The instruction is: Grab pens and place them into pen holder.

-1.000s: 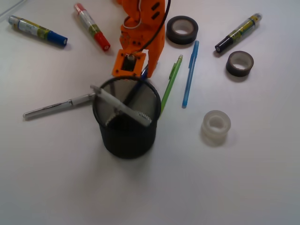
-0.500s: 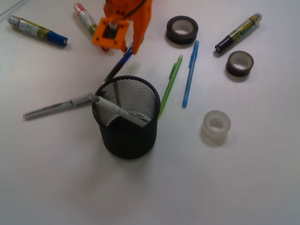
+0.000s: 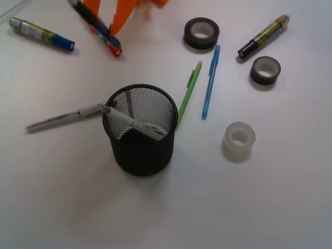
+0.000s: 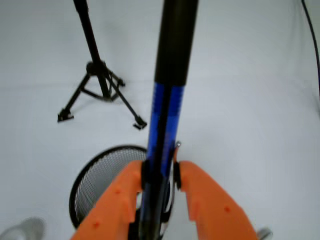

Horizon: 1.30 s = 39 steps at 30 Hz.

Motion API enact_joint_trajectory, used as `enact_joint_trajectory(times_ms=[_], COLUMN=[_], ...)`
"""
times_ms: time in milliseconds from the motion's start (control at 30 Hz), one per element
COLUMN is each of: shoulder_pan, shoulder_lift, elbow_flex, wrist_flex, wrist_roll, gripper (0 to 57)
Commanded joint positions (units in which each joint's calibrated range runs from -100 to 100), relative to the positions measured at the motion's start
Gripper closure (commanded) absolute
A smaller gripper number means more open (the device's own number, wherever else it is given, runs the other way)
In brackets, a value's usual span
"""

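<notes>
The black mesh pen holder [image 3: 140, 136] stands mid-table, also showing low in the wrist view [image 4: 97, 182]. A white-clear pen [image 3: 136, 124] lies slanted inside it. A silver-white pen [image 3: 59, 119] rests on the table with its tip touching the holder's left rim. A lime green pen [image 3: 189, 92] and a light blue pen [image 3: 210, 85] lie to the right of the holder. My gripper [image 3: 105, 27] is up at the far top edge, left of the holder, shut on the dark blue pen [image 3: 88, 15]. In the wrist view that dark blue pen [image 4: 164, 120] runs between the orange fingers [image 4: 207, 200] of my gripper [image 4: 160, 170].
A blue-capped marker [image 3: 41, 32] and a red-capped marker [image 3: 115, 49] lie at the back left, a black-capped marker [image 3: 263, 36] at the back right. Two dark tape rolls [image 3: 201, 32] [image 3: 265, 70] and a clear roll [image 3: 239, 140] sit right. A tripod [image 4: 100, 85] stands beyond.
My gripper rose and swung to the back left, carrying the dark blue pen, whose tip was behind the holder a second ago, up off the table.
</notes>
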Motion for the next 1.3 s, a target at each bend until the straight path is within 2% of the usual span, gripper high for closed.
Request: enact_joint_trajectory(times_ms=[0, 300, 433, 667, 767, 900, 1033, 1267], shoulder_pan=[-2.0, -6.8, -7.2, -7.3, -7.2, -7.4, -9.2, -11.6], shoulder_lift=[5.5, 24.9, 31.7, 36.3, 35.1, 27.7, 14.5, -1.4], elbow_flex=[-4.1, -10.1, -11.6, -11.6, -12.4, -12.9, -12.6, -4.6], wrist_flex=[-13.2, -29.8, -36.1, -39.4, -38.5, -24.8, 1.5, 34.7], wrist_roll=[0.1, 0.3, 3.1, 4.7, 8.0, 9.3, 9.0, 0.1], gripper=[57.1, 57.1, 56.1, 42.7, 39.4, 39.2, 39.2, 39.4])
